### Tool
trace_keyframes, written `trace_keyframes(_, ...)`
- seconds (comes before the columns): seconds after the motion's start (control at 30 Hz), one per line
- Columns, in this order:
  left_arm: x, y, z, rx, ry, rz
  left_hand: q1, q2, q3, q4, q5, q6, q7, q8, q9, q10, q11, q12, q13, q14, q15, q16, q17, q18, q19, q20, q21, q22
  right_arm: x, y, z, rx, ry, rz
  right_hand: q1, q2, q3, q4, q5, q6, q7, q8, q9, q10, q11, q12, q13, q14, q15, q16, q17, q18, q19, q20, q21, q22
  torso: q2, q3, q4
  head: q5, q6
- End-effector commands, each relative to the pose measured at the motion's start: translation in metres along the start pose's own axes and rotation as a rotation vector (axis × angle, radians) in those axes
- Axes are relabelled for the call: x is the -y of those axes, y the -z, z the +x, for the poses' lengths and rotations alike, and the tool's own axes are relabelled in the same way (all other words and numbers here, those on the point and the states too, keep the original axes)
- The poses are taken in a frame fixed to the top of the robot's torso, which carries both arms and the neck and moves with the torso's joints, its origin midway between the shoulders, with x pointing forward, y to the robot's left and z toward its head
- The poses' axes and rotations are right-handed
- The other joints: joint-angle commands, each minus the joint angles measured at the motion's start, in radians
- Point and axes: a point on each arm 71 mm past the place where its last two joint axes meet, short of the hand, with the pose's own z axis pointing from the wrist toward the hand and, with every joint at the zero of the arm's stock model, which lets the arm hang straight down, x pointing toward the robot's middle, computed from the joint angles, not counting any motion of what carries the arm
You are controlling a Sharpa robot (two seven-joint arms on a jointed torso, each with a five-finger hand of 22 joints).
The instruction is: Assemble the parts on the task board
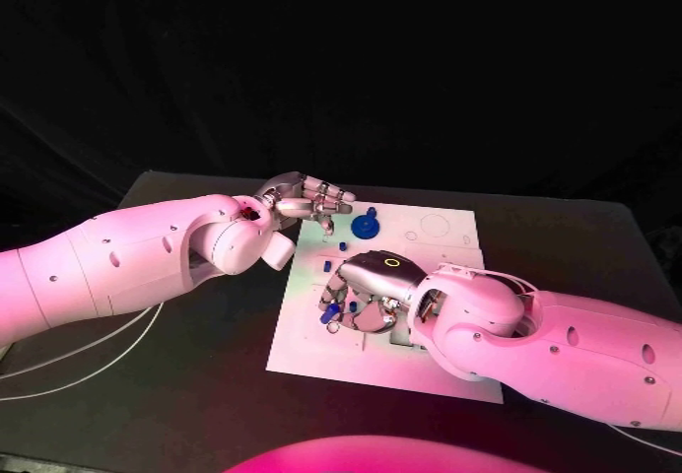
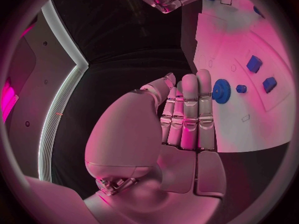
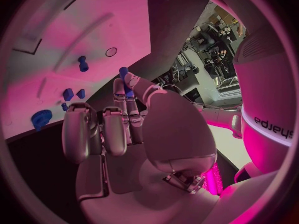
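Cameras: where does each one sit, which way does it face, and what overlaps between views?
Head view: on the head, looking down at the task board; both arms enter, left hand at the far edge, right hand over the middle.
Left wrist view: behind the left hand, facing the board's blue gear.
Right wrist view: behind the right hand, which pinches a blue part.
Shared: the gear appears in all three.

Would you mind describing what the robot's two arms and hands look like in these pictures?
Both arms are bulky, rounded white shells dotted with small dark screw holes. The left hand and right hand are silver metal with segmented fingers and smooth palm plates. The right hand's back bears a small yellow ring mark. Thin white cables trail from the left arm over the black table.
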Motion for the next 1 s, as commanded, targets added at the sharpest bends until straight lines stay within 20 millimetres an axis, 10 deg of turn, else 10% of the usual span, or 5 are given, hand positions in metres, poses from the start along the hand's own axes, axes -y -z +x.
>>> trace_keyframes(0.03, 0.001, -0.001, 0.003, -0.022, 0.009, 0.006, -0.004, 0.01, -0.006, -0.002, 0.003, -0.007, 0.001, -0.003, -0.001, -0.007, 0.002, 0.005, 0.001, -0.005, 0.0, -0.004, -0.001, 0.015, 0.002, 0.007, -0.005, -0.001, -0.001, -0.004, 0.007, -0.022, 0.022, -0.022, -0.007, 0.0, 0.002, -0.003, 0.006, 0.003, 0.011, 0.006, 0.022, 0.0, 0.004, -0.003, -0.001, 0.056, -0.002, 0.002, 0.022, -0.004, 0.015, -0.002, 0.0, 0.08, 0.0, 0.0002, -0.0006, 0.003, -0.003)
trace_keyframes(1.0, 0.001, 0.001, 0.001, -0.019, 0.009, 0.001, -0.003, 0.011, -0.006, -0.003, 0.003, -0.007, 0.001, -0.003, -0.002, -0.008, 0.002, 0.006, 0.001, -0.006, 0.0, -0.004, -0.001, 0.015, 0.002, 0.007, -0.005, -0.001, 0.016, -0.004, 0.021, -0.109, 0.111, 0.065, -0.018, -0.006, -0.009, -0.001, 0.027, 0.004, 0.011, 0.006, 0.025, 0.003, 0.005, -0.005, 0.0, 0.057, 0.0, 0.004, 0.025, -0.004, 0.016, 0.0, 0.001, 0.082, 0.0, 0.0008, -0.0015, 0.006, -0.011)
